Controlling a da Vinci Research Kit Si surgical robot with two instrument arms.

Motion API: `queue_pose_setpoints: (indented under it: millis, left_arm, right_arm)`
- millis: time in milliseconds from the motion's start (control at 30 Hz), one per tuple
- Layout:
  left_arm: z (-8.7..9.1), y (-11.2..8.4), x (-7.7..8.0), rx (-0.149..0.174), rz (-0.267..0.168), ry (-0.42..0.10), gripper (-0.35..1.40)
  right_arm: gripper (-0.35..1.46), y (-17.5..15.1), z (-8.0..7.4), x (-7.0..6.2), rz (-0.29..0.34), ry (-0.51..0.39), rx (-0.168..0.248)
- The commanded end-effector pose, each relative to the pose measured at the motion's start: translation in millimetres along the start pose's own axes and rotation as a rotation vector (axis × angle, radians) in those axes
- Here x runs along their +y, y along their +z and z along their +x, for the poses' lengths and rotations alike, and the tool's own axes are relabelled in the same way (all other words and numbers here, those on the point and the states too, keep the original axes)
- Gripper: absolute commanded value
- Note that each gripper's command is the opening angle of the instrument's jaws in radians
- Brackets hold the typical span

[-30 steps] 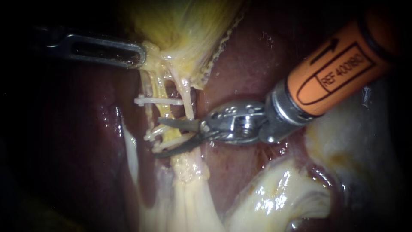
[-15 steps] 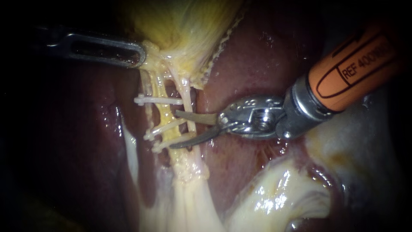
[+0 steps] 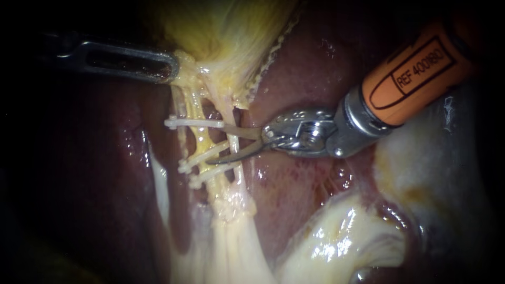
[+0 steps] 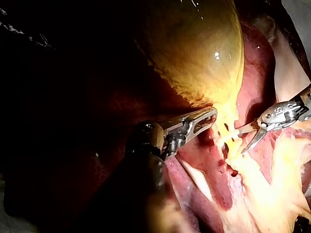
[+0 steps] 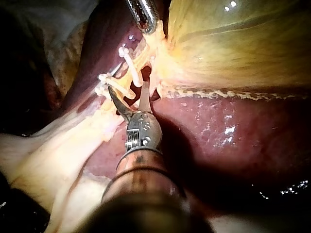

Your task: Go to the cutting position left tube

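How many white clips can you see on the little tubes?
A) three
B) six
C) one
A: three white clips show, a top one, a middle one and a lowest one, all close to the open blades of the right instrument.

Endoscope looks closely at clipped tubes (image 3: 201, 141); both wrist cameras, seemingly farther, share them.
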Motion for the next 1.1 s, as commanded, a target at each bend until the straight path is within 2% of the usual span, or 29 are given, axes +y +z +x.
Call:
queue_pose_setpoints:
  millis: [33, 67, 167, 400, 633, 833, 1100]
  left_arm:
    - [0.0, 0.0, 0.0, 0.000, 0.000, 0.000, -0.35]
    - [0.0, 0.0, 0.0, 0.000, 0.000, 0.000, -0.35]
    - [0.0, 0.0, 0.0, 0.000, 0.000, 0.000, -0.35]
    - [0.0, 0.1, 0.0, 0.000, 0.000, 0.000, -0.35]
    - [0.0, 0.1, 0.0, 0.000, 0.000, -0.006, -0.35]
    - [0.0, 0.1, 0.0, 0.000, 0.000, -0.012, -0.35]
    - [0.0, 0.1, 0.0, 0.000, 0.000, -0.018, -0.35]
  right_arm:
    - [1.15, 0.2, 0.0, 0.1, 0.027, -0.004, 0.012]
    - [1.15, 0.4, 0.0, 0.3, 0.072, -0.011, 0.025]
    - [1.15, 0.8, 0.2, 0.3, 0.125, -0.036, 0.056]
    - [1.15, 2.4, 1.5, -0.5, 0.202, -0.065, 0.126]
    - [1.13, 4.4, 2.8, -1.3, 0.227, -0.064, 0.159]
    - [1.13, 7.0, 3.9, -1.5, 0.221, -0.046, 0.167]
    - [1.17, 9.4, 4.2, -1.7, 0.225, 0.003, 0.175]
